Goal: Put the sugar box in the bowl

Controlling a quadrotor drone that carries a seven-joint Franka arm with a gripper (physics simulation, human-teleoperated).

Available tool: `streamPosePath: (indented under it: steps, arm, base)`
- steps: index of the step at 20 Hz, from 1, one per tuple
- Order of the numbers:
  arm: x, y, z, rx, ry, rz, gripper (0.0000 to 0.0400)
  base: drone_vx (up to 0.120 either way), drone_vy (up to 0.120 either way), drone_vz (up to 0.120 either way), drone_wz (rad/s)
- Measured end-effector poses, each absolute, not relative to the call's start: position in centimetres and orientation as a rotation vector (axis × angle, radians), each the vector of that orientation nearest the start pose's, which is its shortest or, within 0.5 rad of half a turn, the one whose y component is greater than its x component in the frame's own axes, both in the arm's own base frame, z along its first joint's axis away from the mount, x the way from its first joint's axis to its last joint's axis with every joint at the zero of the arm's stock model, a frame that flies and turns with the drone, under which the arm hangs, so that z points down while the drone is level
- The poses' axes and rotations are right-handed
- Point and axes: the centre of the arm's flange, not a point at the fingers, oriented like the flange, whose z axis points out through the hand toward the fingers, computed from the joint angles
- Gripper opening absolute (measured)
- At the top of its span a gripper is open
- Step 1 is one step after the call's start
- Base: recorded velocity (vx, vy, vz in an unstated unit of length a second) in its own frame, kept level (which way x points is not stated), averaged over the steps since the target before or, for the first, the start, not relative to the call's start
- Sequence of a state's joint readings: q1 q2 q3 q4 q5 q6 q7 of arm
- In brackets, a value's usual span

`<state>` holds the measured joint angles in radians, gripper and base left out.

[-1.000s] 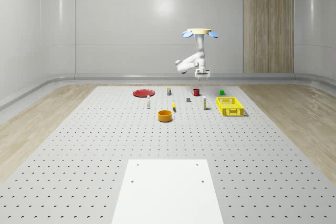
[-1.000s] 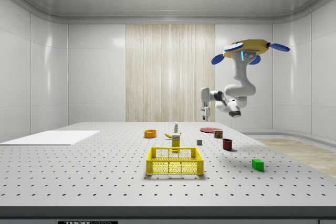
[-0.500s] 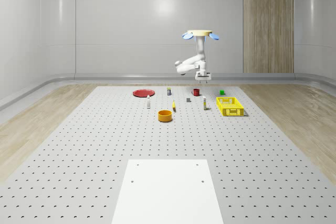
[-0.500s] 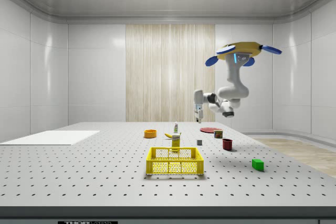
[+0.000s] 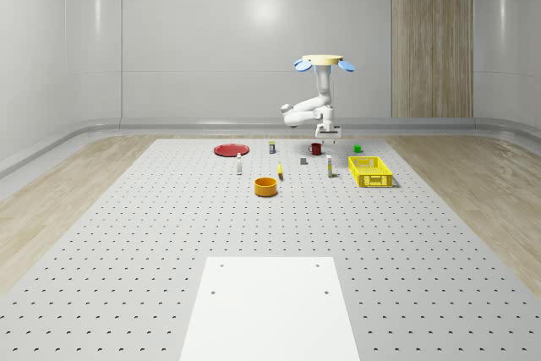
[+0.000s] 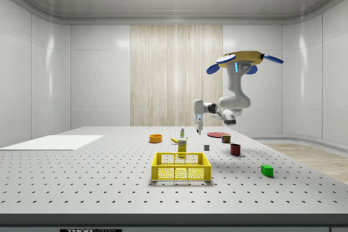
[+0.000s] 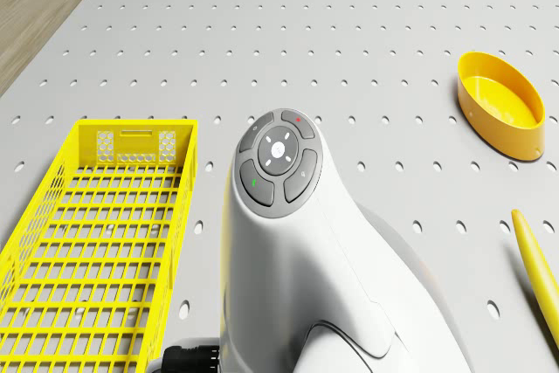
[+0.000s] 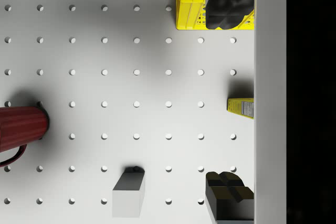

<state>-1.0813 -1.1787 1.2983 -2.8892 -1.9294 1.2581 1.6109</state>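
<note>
The table (image 5: 169,234) is hovered over by the drone (image 6: 243,58). The basket (image 5: 369,171) is seen just beside the gripper (image 6: 199,130), the bowl (image 5: 266,186) farther off. Fingers (image 8: 227,4) are spread wide, nothing held. The sugar box (image 8: 241,107) is seen below, between them.

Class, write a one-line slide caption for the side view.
Drone hovers above the perforated table, gripper hanging near the sugar box.
</note>
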Motion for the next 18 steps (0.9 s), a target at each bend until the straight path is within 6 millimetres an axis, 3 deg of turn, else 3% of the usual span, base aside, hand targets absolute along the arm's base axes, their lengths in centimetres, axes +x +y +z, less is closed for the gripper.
streamPosePath:
  steps: [5, 9, 13, 18]
  arm:
    - [30.68, -0.02, 49.07, 0.001, -0.002, 0.784, 0.04]
    - [30.68, -0.02, 49.07, 0.001, -0.002, 0.785, 0.04]
    - [30.68, -0.01, 49.07, 0.001, -0.002, 0.785, 0.04]
    - [30.68, -0.01, 49.07, 0.001, -0.002, 0.785, 0.04]
  base:
    - [0.12, 0.016, -0.064, 0.0]
    - [0.12, -0.1, -0.04, 0.0]
    - [0.12, -0.01, -0.01, 0.0]
    - [0.12, -0.008, -0.12, 0.0]
